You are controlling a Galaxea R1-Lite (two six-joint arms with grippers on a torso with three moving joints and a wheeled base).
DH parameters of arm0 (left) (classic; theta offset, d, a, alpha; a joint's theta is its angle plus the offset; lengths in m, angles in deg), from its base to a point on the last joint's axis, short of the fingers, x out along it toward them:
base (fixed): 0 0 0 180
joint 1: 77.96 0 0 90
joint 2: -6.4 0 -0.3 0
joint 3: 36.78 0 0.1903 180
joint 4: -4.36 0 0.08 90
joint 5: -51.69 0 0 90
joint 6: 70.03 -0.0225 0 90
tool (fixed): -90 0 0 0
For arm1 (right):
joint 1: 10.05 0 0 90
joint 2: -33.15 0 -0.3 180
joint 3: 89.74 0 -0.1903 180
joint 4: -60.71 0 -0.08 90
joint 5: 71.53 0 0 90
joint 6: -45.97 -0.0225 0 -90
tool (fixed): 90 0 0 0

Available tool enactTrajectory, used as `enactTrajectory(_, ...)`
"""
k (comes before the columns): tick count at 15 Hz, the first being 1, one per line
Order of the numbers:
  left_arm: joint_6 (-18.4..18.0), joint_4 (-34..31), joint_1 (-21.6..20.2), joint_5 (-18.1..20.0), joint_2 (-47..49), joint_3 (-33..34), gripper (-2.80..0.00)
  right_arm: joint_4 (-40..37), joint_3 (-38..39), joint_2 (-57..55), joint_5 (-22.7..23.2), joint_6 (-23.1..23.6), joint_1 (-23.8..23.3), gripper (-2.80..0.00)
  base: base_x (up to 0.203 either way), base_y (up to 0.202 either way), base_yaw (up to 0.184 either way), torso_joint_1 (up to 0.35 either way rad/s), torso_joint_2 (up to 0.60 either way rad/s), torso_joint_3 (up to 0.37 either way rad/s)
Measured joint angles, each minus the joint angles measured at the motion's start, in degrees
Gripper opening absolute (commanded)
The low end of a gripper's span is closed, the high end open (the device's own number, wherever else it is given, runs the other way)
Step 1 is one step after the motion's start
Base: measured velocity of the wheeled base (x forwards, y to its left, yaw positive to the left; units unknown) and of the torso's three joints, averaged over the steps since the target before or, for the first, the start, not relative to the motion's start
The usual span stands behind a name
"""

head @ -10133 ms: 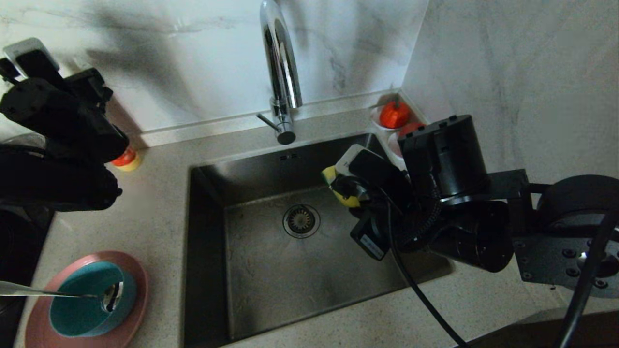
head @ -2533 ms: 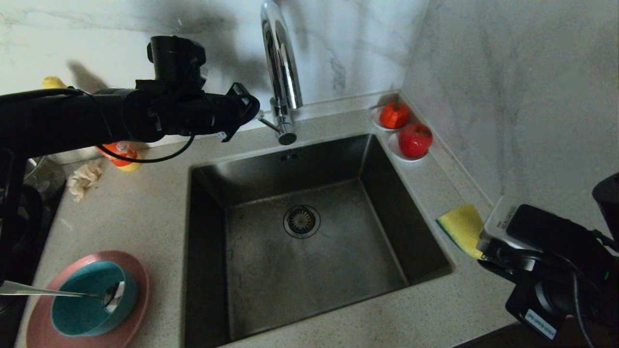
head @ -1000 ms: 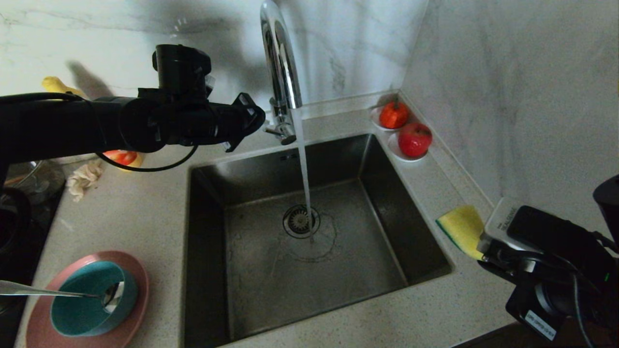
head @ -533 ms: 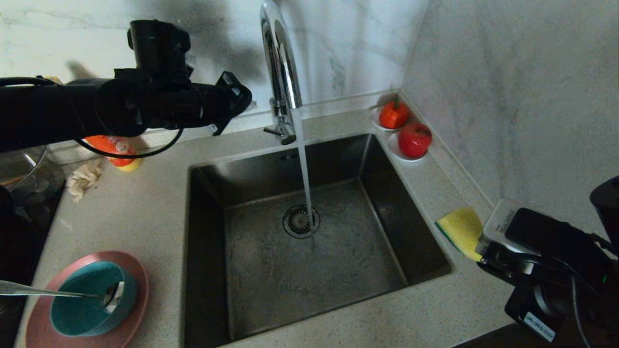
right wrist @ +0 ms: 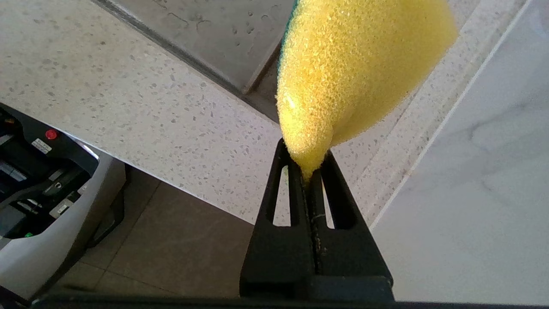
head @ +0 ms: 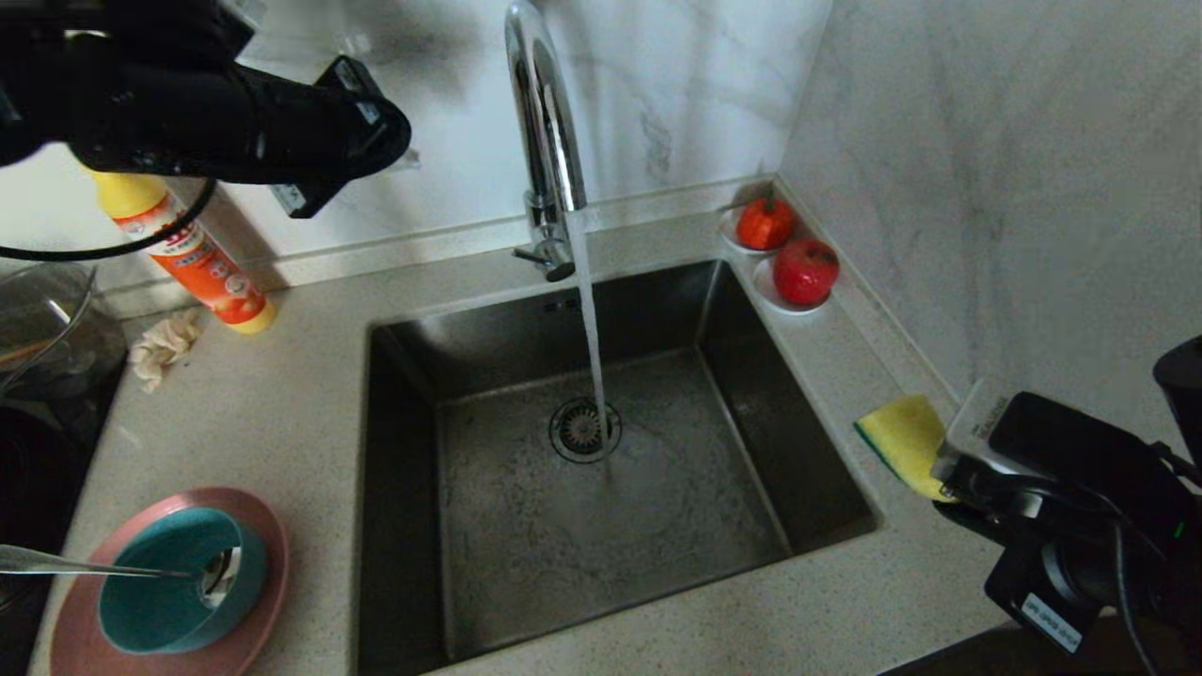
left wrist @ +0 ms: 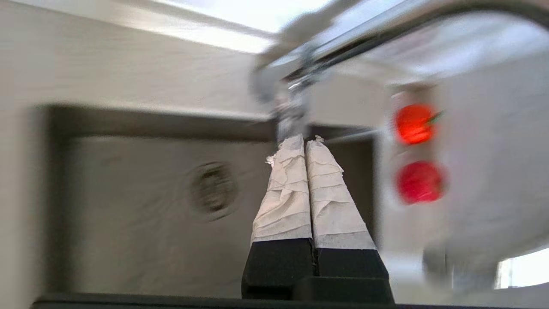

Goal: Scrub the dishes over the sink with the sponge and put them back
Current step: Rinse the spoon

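Water runs; your empty left gripper (left wrist: 305, 143) is closed. Open it over the bowl (head: 178, 580). Right gripper (right wrist: 306, 171) pinches the sponge (right wrist: 356, 64).

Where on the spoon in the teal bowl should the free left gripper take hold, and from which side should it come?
Probably the spoon's handle, just outside the teal bowl's rim. It juts leftward, unsupported, above the pink plate, leaving space around it. The left gripper, empty and shut, must open first and descend from above, fingers either side of the handle.
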State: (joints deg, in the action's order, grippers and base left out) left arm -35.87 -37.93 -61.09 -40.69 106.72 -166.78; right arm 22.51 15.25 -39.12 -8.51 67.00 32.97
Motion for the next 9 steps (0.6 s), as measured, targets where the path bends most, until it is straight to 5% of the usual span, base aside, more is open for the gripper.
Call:
enactTrajectory(4,-5.84,-13.12,2.3,-8.25,-12.93,4.99,-2.8,0.05,1.08,0.66,0.13,0.02,-2.4,-2.8,0.0,0.0,0.0,0.0,0.0,0.0)
enactTrajectory(6,-7.79,-16.75,2.56,-10.17,-19.01,10.37,-2.8,0.08,2.32,1.36,0.11,0.02,-2.62,-2.8,0.0,0.0,0.0,0.0,0.0,0.0)
enactTrajectory(9,-9.05,-18.37,2.34,-17.95,-26.5,20.99,-2.8,0.02,3.28,2.39,0.6,0.05,-3.02,-2.8,0.0,0.0,0.0,0.0,0.0,0.0)
